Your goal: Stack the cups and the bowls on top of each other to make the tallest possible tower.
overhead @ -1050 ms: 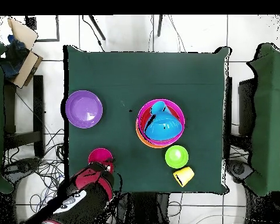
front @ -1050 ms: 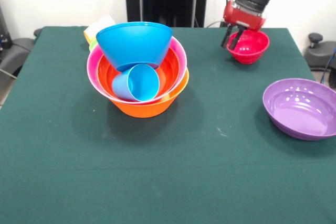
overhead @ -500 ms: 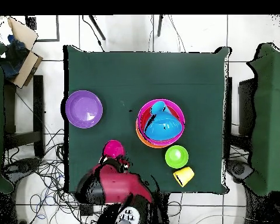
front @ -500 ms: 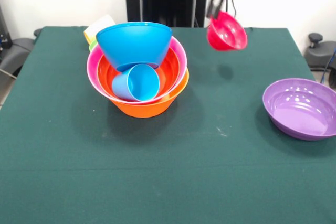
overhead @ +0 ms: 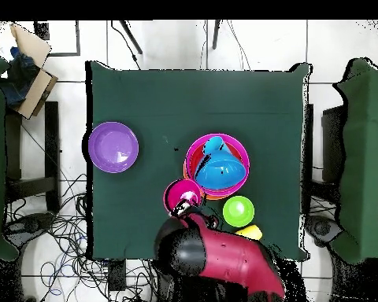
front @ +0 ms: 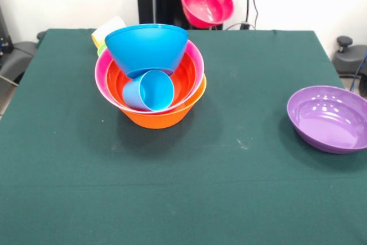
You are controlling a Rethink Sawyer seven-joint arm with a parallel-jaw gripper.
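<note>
I see the magenta bowl (front: 207, 2) tilted in the air beside the tower (front: 150, 76). My tool (overhead: 181, 208) pinches its rim. The purple bowl (front: 328, 118) sits apart on the counter (front: 229, 159).

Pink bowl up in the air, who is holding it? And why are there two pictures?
A robot arm holds it. The arm is red and black, and its gripper pinches the rim of the pink bowl, lifting it above the table. One picture looks across the table from the front. The other looks straight down from above. On the green table stands a tower: an orange bowl at the bottom, more bowls inside, a blue bowl on top and a blue cup lying on its side. A purple bowl sits alone. From above you also see a green bowl and a yellow cup.
</note>
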